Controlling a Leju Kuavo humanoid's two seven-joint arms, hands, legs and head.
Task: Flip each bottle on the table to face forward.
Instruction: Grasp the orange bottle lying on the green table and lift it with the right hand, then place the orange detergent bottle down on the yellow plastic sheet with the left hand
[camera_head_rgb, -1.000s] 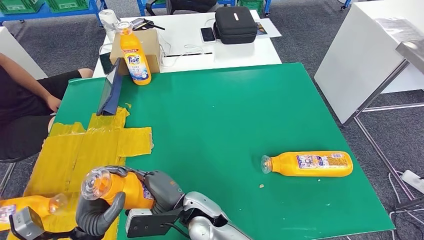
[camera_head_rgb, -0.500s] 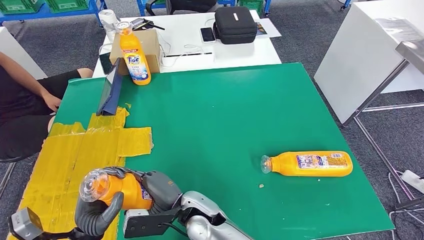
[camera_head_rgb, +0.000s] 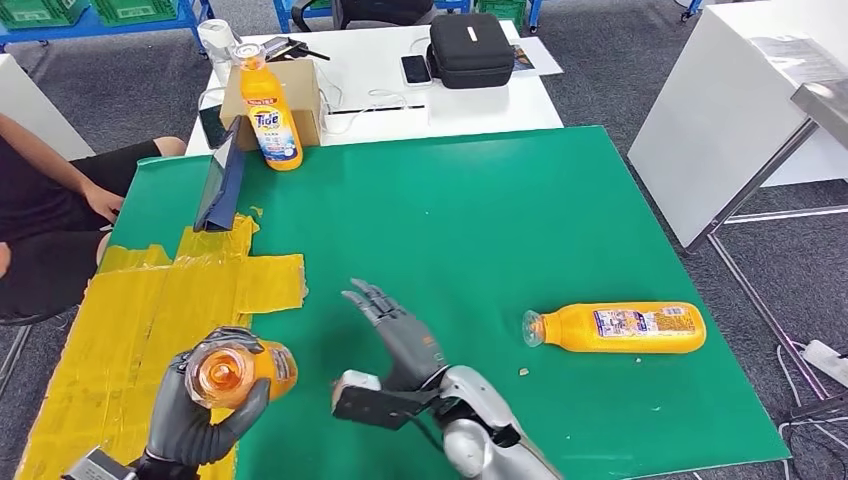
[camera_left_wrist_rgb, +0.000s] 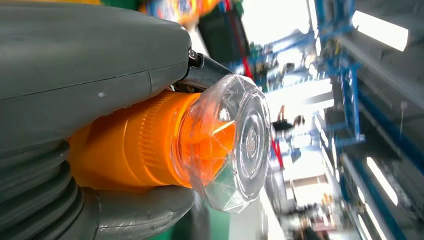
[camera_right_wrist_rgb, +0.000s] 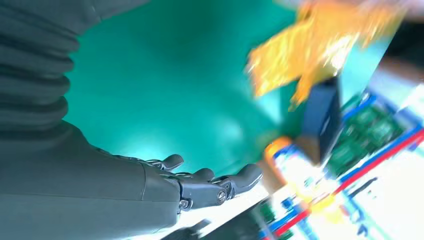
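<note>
The left hand (camera_head_rgb: 205, 415) is wrapped around an orange bottle (camera_head_rgb: 243, 371) at about 8 o'clock of the green surface (camera_head_rgb: 470, 220), well above the edge of the yellow tape (camera_head_rgb: 160, 310), with the clear cap (camera_head_rgb: 217, 374) pointing up toward the head camera. In the left wrist view the thumb and fingers (camera_left_wrist_rgb: 75, 80) close on the neck and shoulder just behind the cap (camera_left_wrist_rgb: 227, 142), so the grip sits high on the bottle rather than round its body. The right hand (camera_head_rgb: 395, 325) hangs near the middle of the surface with its fingers spread and nothing in it.

A second bottle (camera_head_rgb: 615, 328) lies on its side at 4 o'clock, cap toward the centre, small-print label up. A third (camera_head_rgb: 270, 115) stands at 11 o'clock with its Tide label facing the robot, which looks like the wanted result.

The step in hand seems to be turning the held bottle until its front label faces forward, then setting it down. With a hold this near the neck, the heavy end may swing, so I would rotate slowly and keep the wrist steady. Bring the base flat onto bare green, not the wrinkled tape, before easing the fingers off. The free right hand could steady the body if it slips. Which face of the held bottle shows cannot be told from here.
</note>
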